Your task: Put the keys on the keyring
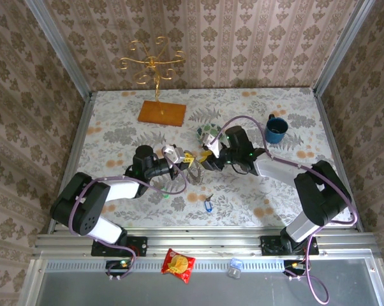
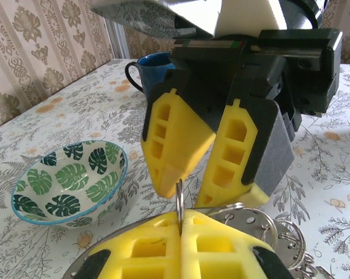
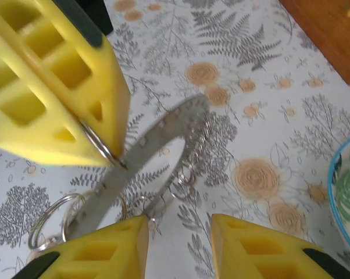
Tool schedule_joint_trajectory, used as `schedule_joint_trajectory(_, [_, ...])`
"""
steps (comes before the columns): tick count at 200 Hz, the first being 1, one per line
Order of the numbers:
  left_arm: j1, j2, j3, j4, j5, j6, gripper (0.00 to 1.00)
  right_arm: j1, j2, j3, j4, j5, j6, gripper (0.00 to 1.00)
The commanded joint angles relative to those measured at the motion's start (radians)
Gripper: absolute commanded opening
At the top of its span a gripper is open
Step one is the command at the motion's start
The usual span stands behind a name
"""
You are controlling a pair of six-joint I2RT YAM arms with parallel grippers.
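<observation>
Jaws of the left gripper (image 1: 187,156) were clenched on the keyring (image 1: 193,172), holding it above the counter (image 1: 115,127), likely to present it to the right gripper (image 1: 206,155); the blue key (image 1: 208,205) lay nearby. The left wrist showed the ring pinched edge-on; the right wrist showed right jaws released, empty, facing its small loops (image 3: 184,174).

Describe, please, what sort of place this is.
Probably a staged robot test cell, not a home: wallpapered panels box in a floral-clothed table, and two arms are bolted to an aluminium rail at its near edge.
</observation>
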Motion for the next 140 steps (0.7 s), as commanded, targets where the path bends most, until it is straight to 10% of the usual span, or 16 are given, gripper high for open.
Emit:
schedule_joint_trajectory(1, [0.004,-0.012,0.005,-0.019,0.025,0.012,0.00,0.004,0.014,0.037,0.086,-0.048,-0.009,0.35])
schedule_joint_trajectory(140, [0.023,-0.003,0.009,0.021,0.070,-0.017,0.00,0.010,0.014,0.061,0.042,-0.161,-0.094,0.27])
